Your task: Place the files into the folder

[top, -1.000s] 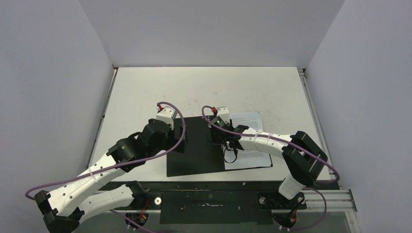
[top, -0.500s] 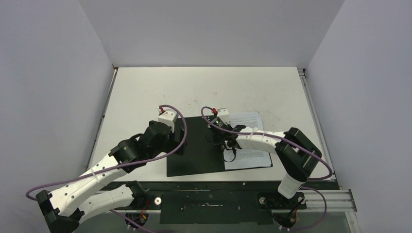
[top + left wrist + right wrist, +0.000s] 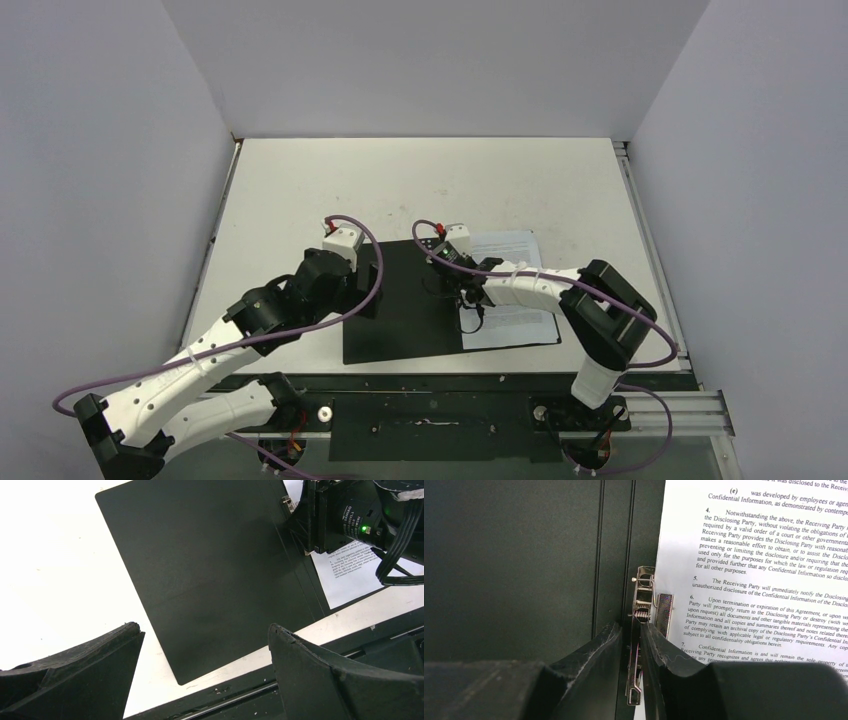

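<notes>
The folder lies open near the table's front edge, black inside up. The files, white printed sheets, lie on its right half. In the right wrist view the printed text is sharp, beside the black left panel. My right gripper is at the spine, closing on the folder's metal clip lever, which stands between the jaws. My left gripper hangs open over the folder's left half and holds nothing. The left wrist view shows its jaws wide apart and a corner of the sheets.
A black and metal rail runs along the table's front edge just below the folder. White walls close in the table on three sides. My right wrist shows at the top right of the left wrist view.
My right arm's elbow has drifted slightly left while its gripper closes on the clip. My left wrist has shifted a little. The folder and sheets have not moved.
</notes>
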`<control>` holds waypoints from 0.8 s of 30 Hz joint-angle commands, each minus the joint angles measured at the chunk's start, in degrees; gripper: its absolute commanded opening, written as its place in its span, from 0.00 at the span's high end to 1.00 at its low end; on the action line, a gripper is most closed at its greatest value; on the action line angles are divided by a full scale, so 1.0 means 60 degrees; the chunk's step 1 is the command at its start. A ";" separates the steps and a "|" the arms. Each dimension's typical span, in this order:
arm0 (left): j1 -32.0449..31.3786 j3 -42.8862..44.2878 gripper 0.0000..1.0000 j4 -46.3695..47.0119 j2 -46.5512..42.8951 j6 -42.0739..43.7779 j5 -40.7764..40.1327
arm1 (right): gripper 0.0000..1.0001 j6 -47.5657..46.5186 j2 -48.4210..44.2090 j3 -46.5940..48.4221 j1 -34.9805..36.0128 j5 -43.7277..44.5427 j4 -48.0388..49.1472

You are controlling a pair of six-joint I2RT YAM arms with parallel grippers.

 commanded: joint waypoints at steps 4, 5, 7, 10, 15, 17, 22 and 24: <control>0.0108 0.0025 0.04 0.0141 -0.0151 0.0067 0.0054 | 0.81 0.0122 0.0117 -0.0023 0.0015 0.0335 0.0096; 0.0099 0.0025 0.04 0.0137 -0.0159 0.0063 0.0054 | 0.82 0.0127 0.0131 -0.0023 0.0034 0.0418 0.0053; 0.0109 0.0018 0.04 0.0140 -0.0173 0.0037 0.0066 | 0.85 0.0120 0.0146 -0.0045 0.0054 0.0621 -0.0042; 0.0109 0.0013 0.04 0.0144 -0.0194 0.0019 0.0092 | 0.91 0.0171 0.0162 -0.0080 0.0100 0.0811 -0.0076; 0.0109 0.0003 0.04 0.0126 -0.0276 -0.0056 0.0083 | 0.95 0.0164 0.0341 0.0020 0.0203 0.0873 -0.0122; 0.0109 -0.0004 0.04 0.0146 -0.0336 -0.0068 0.0083 | 0.95 0.0190 0.0339 0.0102 0.0220 0.0901 -0.0164; 0.0116 0.0008 0.04 0.0170 -0.0343 -0.0136 0.0096 | 0.95 0.0230 -0.0199 0.0110 0.0232 0.1021 -0.0069; 0.0120 0.0010 0.04 0.0169 -0.0339 -0.0195 0.0071 | 0.95 0.0190 -0.0394 0.0221 0.0221 0.1093 -0.0146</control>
